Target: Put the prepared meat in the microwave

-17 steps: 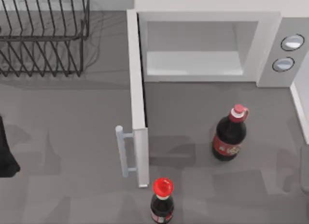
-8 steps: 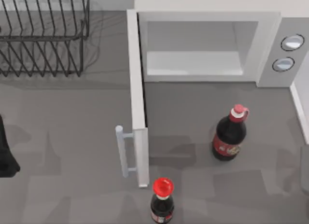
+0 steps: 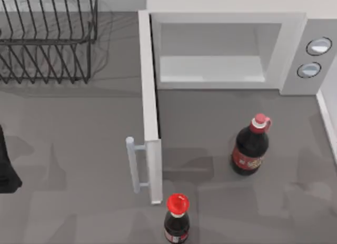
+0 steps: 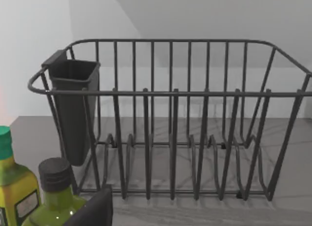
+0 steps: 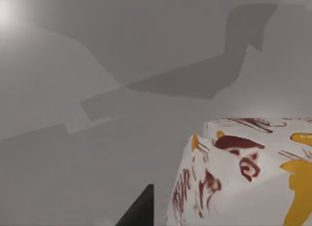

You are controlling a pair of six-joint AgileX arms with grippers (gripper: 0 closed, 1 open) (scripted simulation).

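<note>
Right arm has slid rightward; its pincer's [image 5: 139, 210] opening unclear, package's [image 5: 243, 177] red-yellow print unreadable.

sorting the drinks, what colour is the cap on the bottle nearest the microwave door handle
Bright red cap, clearest in the top view, on a dark bottle by the open door.

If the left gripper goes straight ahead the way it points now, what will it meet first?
Most likely the black wire rack, which stands straight ahead in the left wrist view. Green bottles stand closer but off to one side; depth is hard to judge.

Two cola bottles [image 3: 251, 149], two green bottles [image 4: 54, 197], one rack [image 3: 47, 39]
</note>
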